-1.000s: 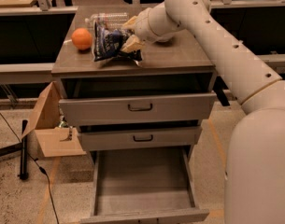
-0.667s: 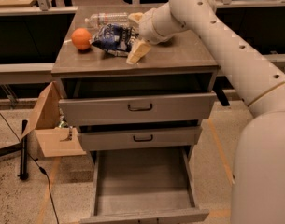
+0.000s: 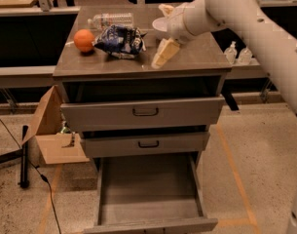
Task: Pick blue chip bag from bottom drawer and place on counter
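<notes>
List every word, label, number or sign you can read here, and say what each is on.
No text can be read.
blue chip bag: white markings, too blurred to read.
clear bottle: pale label, too blurred to read.
bottom drawer, cardboard box: no text visible.
gripper: no text visible; it hangs over the counter just right of the bag, jaws open.

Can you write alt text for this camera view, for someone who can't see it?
A blue chip bag lies on the counter of a grey drawer cabinet, between an orange and the robot's open gripper, which is not touching it. A plastic bottle lies behind the bag, and the bottom drawer stands pulled out.
</notes>
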